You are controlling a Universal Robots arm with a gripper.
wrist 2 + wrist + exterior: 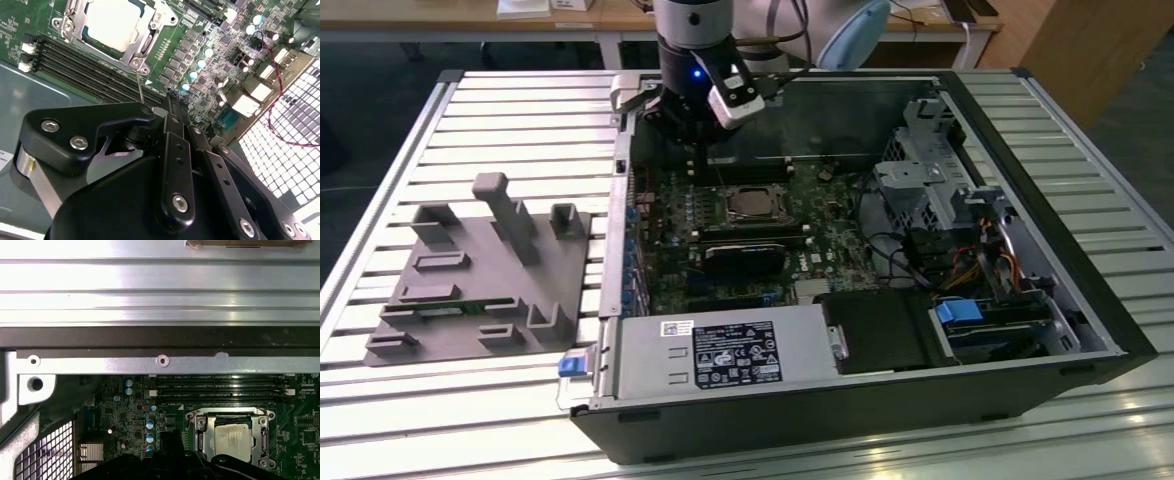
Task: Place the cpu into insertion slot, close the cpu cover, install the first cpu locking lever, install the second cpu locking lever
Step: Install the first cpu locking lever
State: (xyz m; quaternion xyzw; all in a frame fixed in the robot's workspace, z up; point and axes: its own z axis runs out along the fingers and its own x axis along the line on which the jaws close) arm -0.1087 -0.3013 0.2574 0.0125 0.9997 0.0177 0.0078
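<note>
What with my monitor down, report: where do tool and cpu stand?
Tool low over the board, beside the insertion slot. Cpu seated in it, cpu cover down over it. One thin locking lever sticks up toward the tool.

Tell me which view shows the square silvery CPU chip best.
Second wrist view: the flat square silvery-topped cpu sits close and large, framed by the thin silvery metal cpu cover, though one edge is cropped. First wrist view shows the cpu smaller but clear. Exterior view shows the cpu as a tiny pale square.
</note>
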